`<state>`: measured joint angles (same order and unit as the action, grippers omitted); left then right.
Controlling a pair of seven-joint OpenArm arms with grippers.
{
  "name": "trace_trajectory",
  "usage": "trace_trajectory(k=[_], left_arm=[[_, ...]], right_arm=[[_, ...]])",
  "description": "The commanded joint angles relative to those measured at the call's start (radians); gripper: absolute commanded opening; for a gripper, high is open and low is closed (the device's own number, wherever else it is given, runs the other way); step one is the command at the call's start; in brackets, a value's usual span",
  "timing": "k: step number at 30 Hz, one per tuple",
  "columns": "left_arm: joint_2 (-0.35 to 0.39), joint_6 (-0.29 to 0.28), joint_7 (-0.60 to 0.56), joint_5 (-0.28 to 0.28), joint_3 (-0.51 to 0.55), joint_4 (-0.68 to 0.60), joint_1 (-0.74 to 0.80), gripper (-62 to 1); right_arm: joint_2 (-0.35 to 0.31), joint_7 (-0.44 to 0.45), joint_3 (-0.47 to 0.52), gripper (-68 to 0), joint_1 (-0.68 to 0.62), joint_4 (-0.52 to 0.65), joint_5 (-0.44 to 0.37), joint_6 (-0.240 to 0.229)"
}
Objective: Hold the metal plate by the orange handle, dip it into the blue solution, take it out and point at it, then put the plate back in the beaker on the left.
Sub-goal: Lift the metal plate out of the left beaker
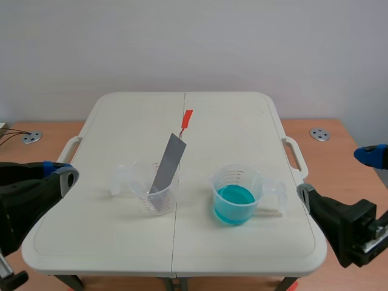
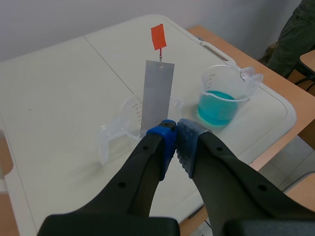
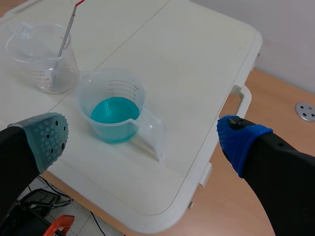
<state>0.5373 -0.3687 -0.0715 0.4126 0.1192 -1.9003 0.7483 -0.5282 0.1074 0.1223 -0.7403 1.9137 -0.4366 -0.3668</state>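
1. So the left arm point(image 1: 21, 197) comes in low at about 8 o'clock in the scene view.
2. Its left gripper point(image 2: 176, 132) is pinched closed, pads touching, nothing between them.
3. The right arm point(image 1: 351, 233) sits low around 4 o'clock.
4. The right gripper point(image 3: 141, 129) is spread wide, one grey-green pad and one blue, holding nothing.

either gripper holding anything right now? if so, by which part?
Nothing held: left gripper shut on nothing, right gripper open. The plate stands in the left beaker, handle untouched.

Wall point(image 1: 194, 42): plain pale grey, as I see it.
Table point(image 1: 121, 121): white, folding, centre seam.
Surface beneath point(image 1: 336, 151): brown wood.
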Motion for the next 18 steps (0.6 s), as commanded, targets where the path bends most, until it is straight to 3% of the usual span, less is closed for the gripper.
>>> trace_trajectory(k=[1,5,8,14,18], left_arm=[[-0.005,0.0,-0.016,0.007,0.002,-0.013,0.002,-56.2],[-0.005,0.026,-0.004,0.004,0.006,-0.013,0.03,-56.2],[-0.005,0.049,0.005,-0.039,0.01,-0.013,0.093,-56.2],[-0.005,0.069,0.101,-0.09,0.013,-0.007,0.262,-56.2],[-0.005,0.068,0.156,-0.095,0.014,0.028,0.373,-56.2]], right_arm=[[0.007,0.018,0.0,-5.0,0.038,0.013,-0.014,0.0],[0.008,0.016,-0.035,-5.0,0.091,0.013,-0.018,-0.02],[0.008,-0.002,-0.08,-5.0,0.138,0.008,-0.018,-0.023],[0.011,-0.016,-0.175,-5.0,0.246,-0.033,-0.021,-0.023],[0.045,-0.023,-0.223,-5.0,0.321,-0.076,-0.021,-0.023]])
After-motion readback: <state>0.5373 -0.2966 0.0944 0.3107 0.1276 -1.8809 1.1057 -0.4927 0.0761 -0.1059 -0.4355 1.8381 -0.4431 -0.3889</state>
